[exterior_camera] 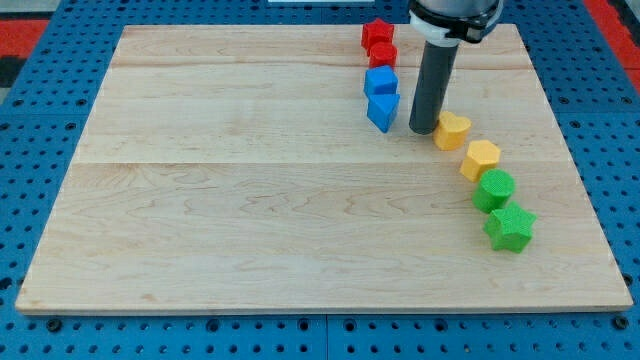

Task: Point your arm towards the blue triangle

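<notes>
1. A wooden board (250,200) lies on a blue perforated surface (30,150).
2. Two red blocks (379,42) sit near the board's top edge, one just below the other (shapes hard to tell).
3. A blue cube (381,81) sits below them.
4. Two yellow blocks (467,144) and two green blocks (502,208) trail diagonally toward the view's right.

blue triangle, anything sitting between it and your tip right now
Nothing visible does. My tip sits just to the view's right of the blue triangle, with only a bare strip of board between them. The yellow heart block lies on the tip's other side, away from that gap.
</notes>
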Controlling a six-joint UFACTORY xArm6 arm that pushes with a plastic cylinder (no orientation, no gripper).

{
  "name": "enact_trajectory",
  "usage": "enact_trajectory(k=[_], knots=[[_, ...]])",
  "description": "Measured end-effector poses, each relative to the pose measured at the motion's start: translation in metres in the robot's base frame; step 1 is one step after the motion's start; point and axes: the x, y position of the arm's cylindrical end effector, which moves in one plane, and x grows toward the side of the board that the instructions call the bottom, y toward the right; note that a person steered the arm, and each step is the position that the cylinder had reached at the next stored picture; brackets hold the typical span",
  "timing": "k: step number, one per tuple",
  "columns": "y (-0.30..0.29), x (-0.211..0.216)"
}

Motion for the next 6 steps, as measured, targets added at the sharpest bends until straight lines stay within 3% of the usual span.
enact_trajectory(k=[3, 5, 6], knots=[[0.011, 0.000], [-0.011, 0.035], [-0.047, 0.020]])
